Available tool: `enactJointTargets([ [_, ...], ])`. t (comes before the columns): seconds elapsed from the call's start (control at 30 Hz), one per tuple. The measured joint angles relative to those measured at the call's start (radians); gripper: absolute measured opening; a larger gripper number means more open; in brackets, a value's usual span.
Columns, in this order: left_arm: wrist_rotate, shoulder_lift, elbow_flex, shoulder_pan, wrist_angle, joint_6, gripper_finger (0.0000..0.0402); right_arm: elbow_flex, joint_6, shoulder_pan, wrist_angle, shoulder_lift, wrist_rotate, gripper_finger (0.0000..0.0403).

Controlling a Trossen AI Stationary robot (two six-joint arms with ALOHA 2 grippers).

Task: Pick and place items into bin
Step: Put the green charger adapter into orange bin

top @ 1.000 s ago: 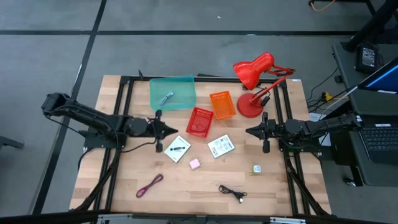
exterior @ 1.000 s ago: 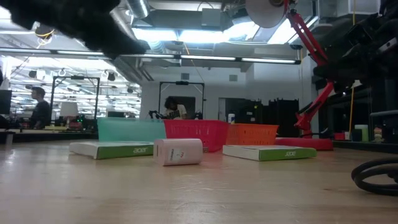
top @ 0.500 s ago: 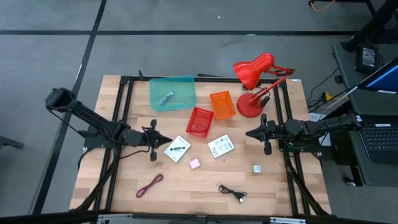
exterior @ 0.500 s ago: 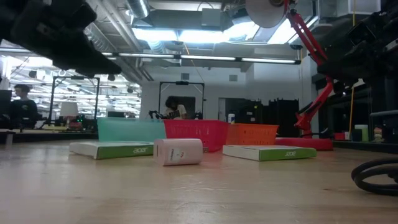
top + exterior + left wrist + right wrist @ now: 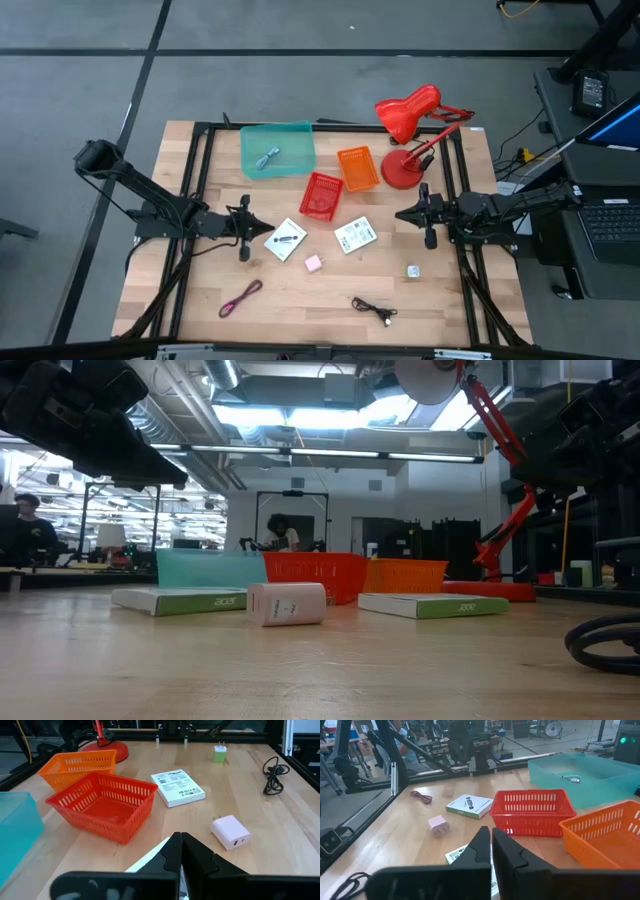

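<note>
My left gripper is shut and hovers above the left corner of one white printed packet. My right gripper is shut, hanging right of the second white packet. Both packets lie flat on the table. The pink cube sits near the table's middle, the tiny pale cube to its right. The maroon cable and the black cable lie by the near edge. The blue-grey cable lies in the teal bin.
A red basket and an orange basket stand between the teal bin and the red desk lamp at the far right. A dark frame borders the table's left, right and far sides. People show in the room beyond.
My left gripper has drawn back from beside the red basket toward the table's near edge and slightly left, and now stands over the left packet's corner. The right arm and all objects have stayed put.
</note>
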State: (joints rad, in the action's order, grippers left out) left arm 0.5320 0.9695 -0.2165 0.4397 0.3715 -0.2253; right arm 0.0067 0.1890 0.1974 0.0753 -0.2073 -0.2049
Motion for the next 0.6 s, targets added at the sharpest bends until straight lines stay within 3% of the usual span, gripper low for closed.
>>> enactJointTargets([
  [0.2, -0.002, 0.000, 0.000, 0.000, -0.003, 0.002, 0.0003, 0.013, 0.094, 0.003, -0.011, 0.000, 0.132, 0.0000],
  [0.6, 0.001, 0.000, 0.000, 0.000, -0.004, 0.003, 0.0003, 0.176, 0.212, 0.098, -0.360, -0.071, 0.134, 0.0000],
])
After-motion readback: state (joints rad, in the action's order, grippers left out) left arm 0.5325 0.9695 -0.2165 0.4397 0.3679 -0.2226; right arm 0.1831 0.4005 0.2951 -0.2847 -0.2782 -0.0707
